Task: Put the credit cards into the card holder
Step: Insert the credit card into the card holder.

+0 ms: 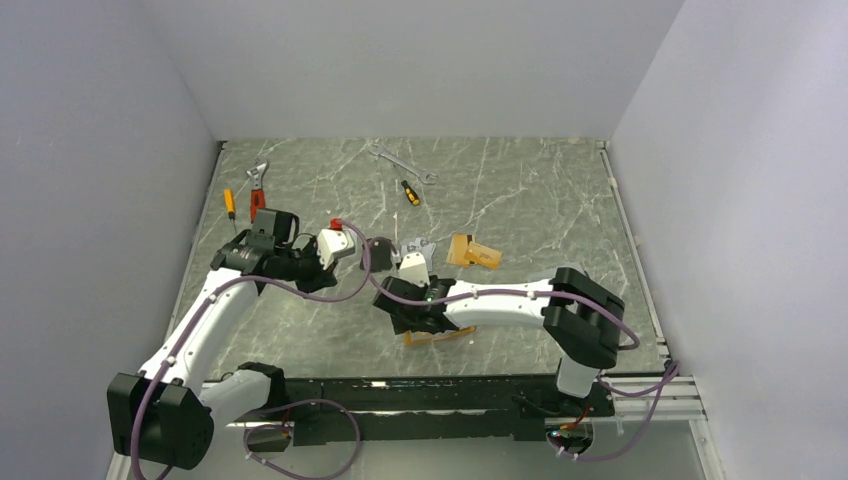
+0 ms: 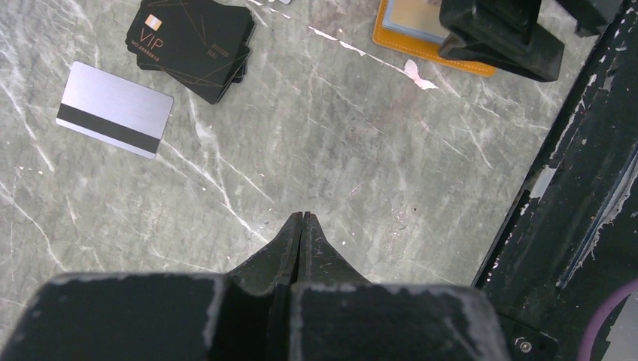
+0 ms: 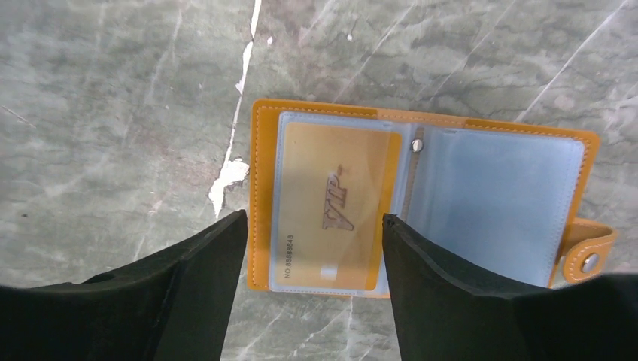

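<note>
Credit cards (image 2: 192, 45): black stack and 1 silver striped card (image 2: 114, 109) flat on bench (image 2: 361, 150), just beside each other, apart from card holder (image 3: 259, 195). Thin, stiff, light, slick; flush on stone, so probably hard to pinch from above – best taken by edge after tipping or sliding. Holder open, 1 gold card (image 3: 335, 207) in clear pocket far from snap tab. Left tool (image 2: 302, 226) fully closed, empty, angled down at bare bench near cards. Right tool (image 3: 314, 218) wide open, empty, poised over that page

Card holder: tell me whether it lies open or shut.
Open: the card holder lies spread flat, clear pockets up, a gold card in one.
</note>
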Robot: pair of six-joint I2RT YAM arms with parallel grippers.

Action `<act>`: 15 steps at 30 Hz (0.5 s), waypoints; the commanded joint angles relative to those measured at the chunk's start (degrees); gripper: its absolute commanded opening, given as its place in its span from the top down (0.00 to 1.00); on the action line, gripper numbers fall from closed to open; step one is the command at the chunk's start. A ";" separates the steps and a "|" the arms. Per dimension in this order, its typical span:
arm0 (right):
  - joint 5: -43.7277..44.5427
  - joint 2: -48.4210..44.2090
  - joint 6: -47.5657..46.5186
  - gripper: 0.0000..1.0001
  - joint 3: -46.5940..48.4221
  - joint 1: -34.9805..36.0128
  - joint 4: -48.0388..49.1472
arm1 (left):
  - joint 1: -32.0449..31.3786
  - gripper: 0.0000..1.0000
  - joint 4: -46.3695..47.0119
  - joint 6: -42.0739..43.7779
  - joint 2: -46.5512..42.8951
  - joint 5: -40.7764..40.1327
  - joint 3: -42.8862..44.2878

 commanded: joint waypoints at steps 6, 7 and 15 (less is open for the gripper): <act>-2.77 -8.11 -2.29 0.29 2.93 -3.02 1.11 | 0.78 1.00 -1.53 0.58 1.80 0.04 3.64; -3.18 -8.72 -2.55 0.29 2.87 -3.14 1.64 | 1.01 1.00 -1.59 0.60 1.98 0.15 3.91; -5.86 -9.39 -1.84 0.25 -1.60 -3.32 3.64 | 5.03 1.00 -2.49 0.64 3.16 2.71 5.71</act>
